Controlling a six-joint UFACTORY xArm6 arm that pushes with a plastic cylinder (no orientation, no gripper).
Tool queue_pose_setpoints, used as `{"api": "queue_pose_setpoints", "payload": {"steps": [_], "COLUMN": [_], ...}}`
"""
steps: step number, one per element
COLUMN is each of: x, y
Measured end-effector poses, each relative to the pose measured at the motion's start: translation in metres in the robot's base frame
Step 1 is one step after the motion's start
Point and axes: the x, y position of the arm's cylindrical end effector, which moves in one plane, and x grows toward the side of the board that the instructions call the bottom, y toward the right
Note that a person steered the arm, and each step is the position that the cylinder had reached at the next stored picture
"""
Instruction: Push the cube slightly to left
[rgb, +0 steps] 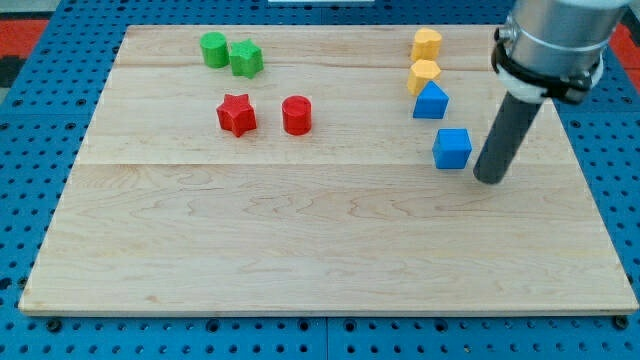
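Observation:
The blue cube (452, 148) sits on the wooden board (320, 240) at the view's right, just below a second blue block (430, 101) with a peaked top. My tip (488, 180) rests on the board just to the right of the cube and a little lower, with a small gap between them. The dark rod rises from it toward the view's top right.
Two yellow blocks (426, 44) (423, 74) stand above the peaked blue block. A red star (236, 114) and a red cylinder (296, 115) are at centre left. A green cylinder (213, 49) and a green star (246, 58) are at top left.

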Motion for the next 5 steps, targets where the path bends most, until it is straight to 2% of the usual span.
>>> {"api": "queue_pose_setpoints", "payload": {"steps": [1, 2, 3, 4, 5], "x": [-0.017, 0.005, 0.035, 0.038, 0.038], "y": [-0.064, -0.047, -0.063, -0.104, -0.105]}}
